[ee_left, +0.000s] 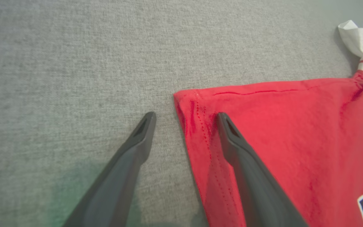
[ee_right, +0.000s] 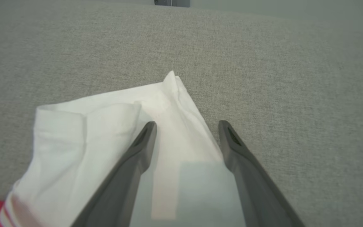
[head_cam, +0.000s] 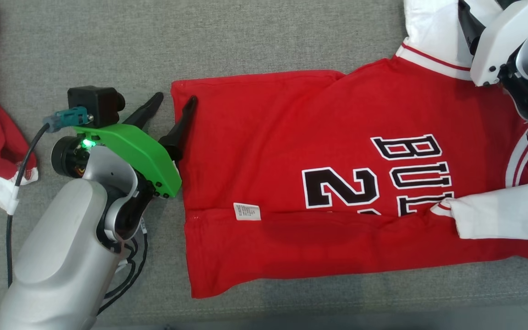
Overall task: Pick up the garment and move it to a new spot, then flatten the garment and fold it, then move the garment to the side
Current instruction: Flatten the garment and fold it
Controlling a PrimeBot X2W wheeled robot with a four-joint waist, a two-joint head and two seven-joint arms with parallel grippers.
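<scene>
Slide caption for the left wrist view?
Open left claw straddles the hem corner of the red jersey on grey cloth.

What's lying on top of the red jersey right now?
A white sleeve lies folded across the jersey, and the jersey's near side is folded over, showing a small white label. These cover part of the black lettering, so the rest cannot be read.

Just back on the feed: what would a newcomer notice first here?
The red jersey with bold black-and-white lettering sprawls across the grey fabric surface, middle of the head view. At its left hem corner the left hand stands open, one finger over red cloth, one over grey. The right hand hangs open over the white sleeve.
</scene>
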